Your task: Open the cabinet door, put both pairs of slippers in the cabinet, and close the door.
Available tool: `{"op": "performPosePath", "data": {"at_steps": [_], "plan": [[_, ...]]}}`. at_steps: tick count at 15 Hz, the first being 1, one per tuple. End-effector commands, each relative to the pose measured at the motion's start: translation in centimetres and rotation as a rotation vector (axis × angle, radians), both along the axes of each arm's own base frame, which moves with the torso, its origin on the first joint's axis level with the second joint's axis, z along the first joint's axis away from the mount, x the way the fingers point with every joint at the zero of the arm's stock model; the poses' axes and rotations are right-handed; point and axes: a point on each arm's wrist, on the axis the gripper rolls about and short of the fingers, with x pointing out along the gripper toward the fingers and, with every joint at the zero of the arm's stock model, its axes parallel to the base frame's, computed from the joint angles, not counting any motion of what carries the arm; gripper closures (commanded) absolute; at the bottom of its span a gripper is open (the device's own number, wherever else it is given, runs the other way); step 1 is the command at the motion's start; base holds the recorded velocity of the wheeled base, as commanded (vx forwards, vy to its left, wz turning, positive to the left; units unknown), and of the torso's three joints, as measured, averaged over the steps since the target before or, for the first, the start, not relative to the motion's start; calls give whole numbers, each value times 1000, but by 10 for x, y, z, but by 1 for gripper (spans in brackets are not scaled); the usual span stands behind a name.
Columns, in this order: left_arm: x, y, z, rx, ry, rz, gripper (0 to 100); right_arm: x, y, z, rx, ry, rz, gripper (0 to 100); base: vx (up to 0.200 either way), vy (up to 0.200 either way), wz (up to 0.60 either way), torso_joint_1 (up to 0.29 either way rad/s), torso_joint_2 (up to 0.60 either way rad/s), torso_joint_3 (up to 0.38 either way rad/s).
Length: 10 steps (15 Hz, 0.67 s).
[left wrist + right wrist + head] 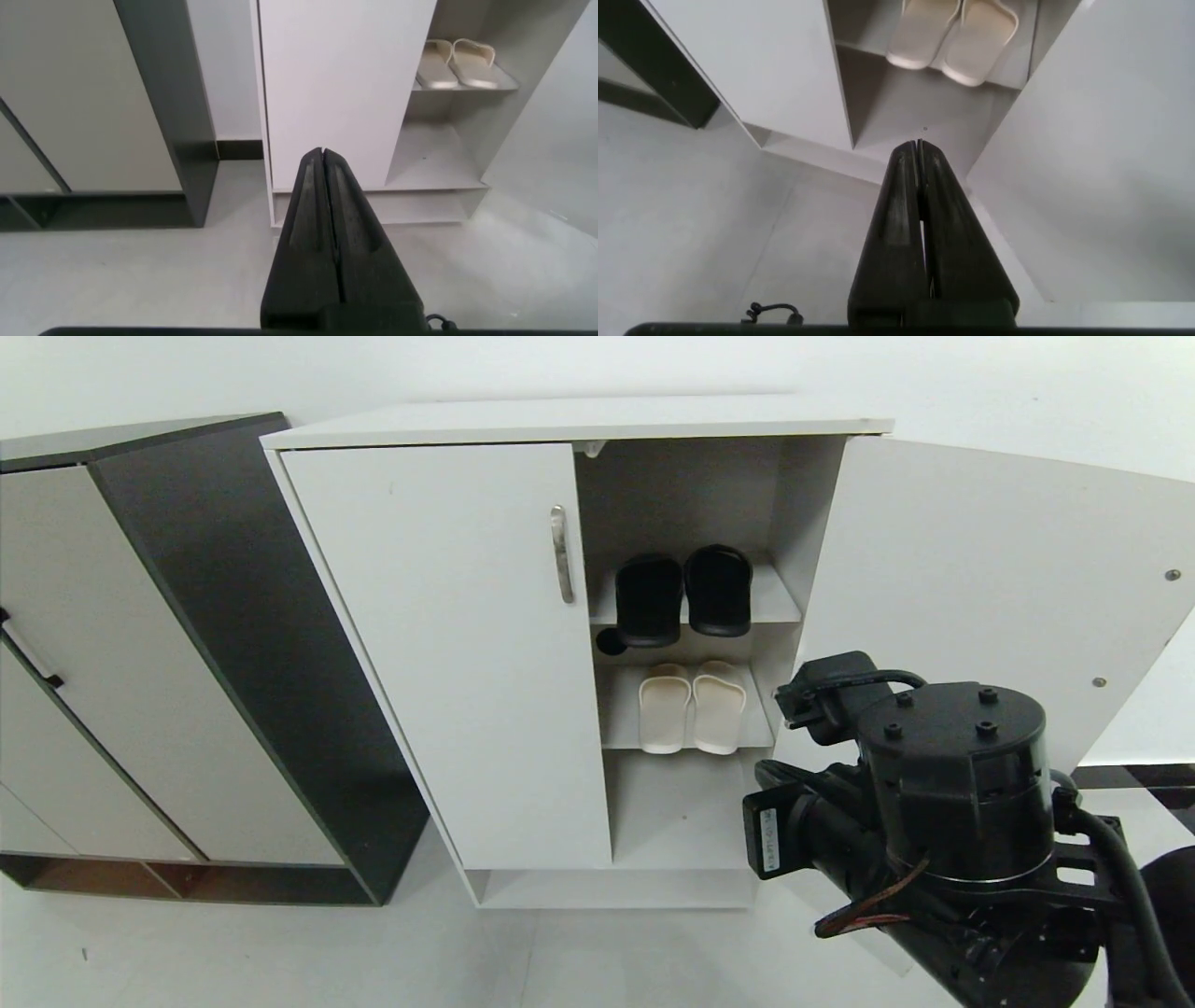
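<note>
The black slippers and white slippers are shelved. The right gripper, pinched together and empty like the left gripper, should probably round the open door edge, pushing left.

2 black slippers, 2 cream slippers, 2 cabinets, 2 shelves, perhaps 1 dark round object

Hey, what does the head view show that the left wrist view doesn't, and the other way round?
Extra in the head view: the black slippers on the upper shelf, and the metal handle. Extra in the left wrist view: the left claw, shut, pointing toward the cabinet. Shared: the white slippers side by side inside, the closed cabinet door, and the dark cabinet beside it.
</note>
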Motion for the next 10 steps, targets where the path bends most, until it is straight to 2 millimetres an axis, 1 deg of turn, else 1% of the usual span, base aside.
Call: {"op": "performPosePath", "data": {"at_steps": [1, 2, 3, 6, 10], "plan": [[0, 0, 0, -1, 0, 0, 100, 1, -1, 0, 0, 1, -3, 100, 0, 0, 0, 7, -193, -320], [0, 0, 0, -1, 0, 0, 100, 1, -1, 0, 1, 0, -3, 100, 0, 0, 0, 27, -144, -359], [0, 0, 0, -1, 0, 0, 100, 1, -1, 1, 2, -1, -3, 100, 0, 0, 0, 51, -398, -383], [0, 0, 0, -1, 0, 1, 100, -1, -3, 3, 9, -6, -2, 100, 0, 0, 0, 64, -549, -360], [0, 0, 0, -1, 0, 0, 100, -1, -4, 5, 12, -9, -2, 100, 0, 0, 0, 122, -469, -343]]}}
